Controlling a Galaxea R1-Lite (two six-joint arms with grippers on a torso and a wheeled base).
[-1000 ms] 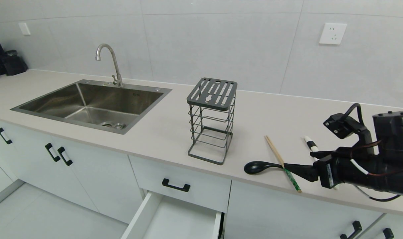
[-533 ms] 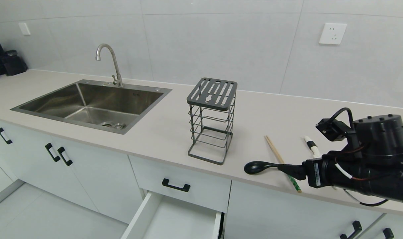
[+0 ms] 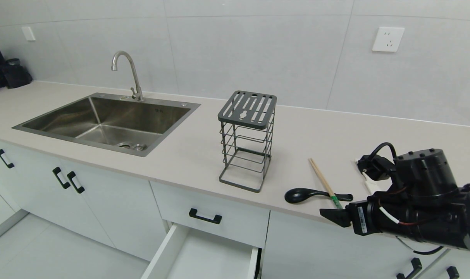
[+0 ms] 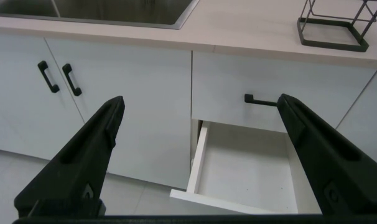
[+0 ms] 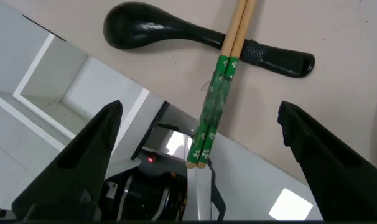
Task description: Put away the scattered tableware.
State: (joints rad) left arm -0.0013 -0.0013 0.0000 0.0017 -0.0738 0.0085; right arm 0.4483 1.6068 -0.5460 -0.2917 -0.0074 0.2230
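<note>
Head view | R hand (image 3: 333,217) lowers toward table (image 3: 188,155) edge, fingers wide, empty | black spoon (image 3: 301,195) unmoved on table at 4 o'clock of rack (image 3: 247,141), chopsticks (image 3: 323,181) across handle | grasp not made, retry likely

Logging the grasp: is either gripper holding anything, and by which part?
Nothing is held. The left gripper and right gripper are open; the spoon and chopsticks lie on the counter.

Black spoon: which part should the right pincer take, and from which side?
Probably the handle of the black spoon, on the bare stretch between bowl and chopsticks, coming from above and closing across its narrow width. It lies flat on the counter, with the chopsticks crossing its handle, so they may shift.
</note>
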